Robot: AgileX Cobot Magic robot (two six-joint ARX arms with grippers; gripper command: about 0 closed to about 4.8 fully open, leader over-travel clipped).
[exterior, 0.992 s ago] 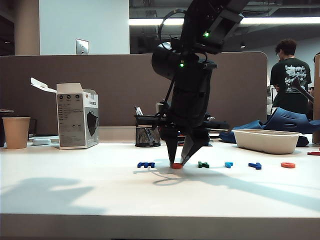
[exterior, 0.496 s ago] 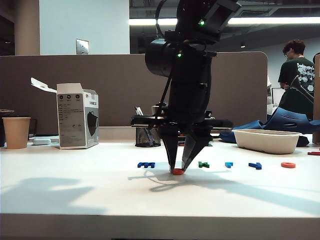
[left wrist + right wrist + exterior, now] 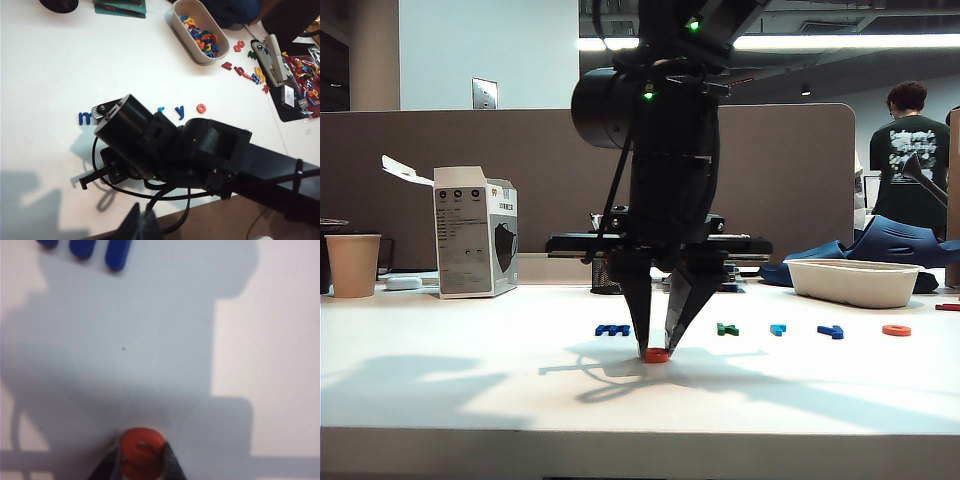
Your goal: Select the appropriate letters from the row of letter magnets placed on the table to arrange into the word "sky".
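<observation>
On your left of the exterior view, the dark-blue M-shaped magnet (image 3: 612, 329) lies flat on the white surface (image 3: 470, 380). Just right of it and nearer you, your right gripper (image 3: 657, 350) points down, pinching the orange-red letter (image 3: 656, 354) at the surface. Further right, well apart, lie the dark green letter (image 3: 727, 328), the light-blue magnet (image 3: 777, 328), the dark blue angular letter (image 3: 831, 331) and an orange-red ring letter (image 3: 896, 330). Your left gripper is shut and empty.

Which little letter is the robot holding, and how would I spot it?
On the white table, find the black right gripper pointing down, nearer the camera than the row of letter magnets. Pinched at its tips is a rounded orange-red letter, the only one out of line.
</observation>
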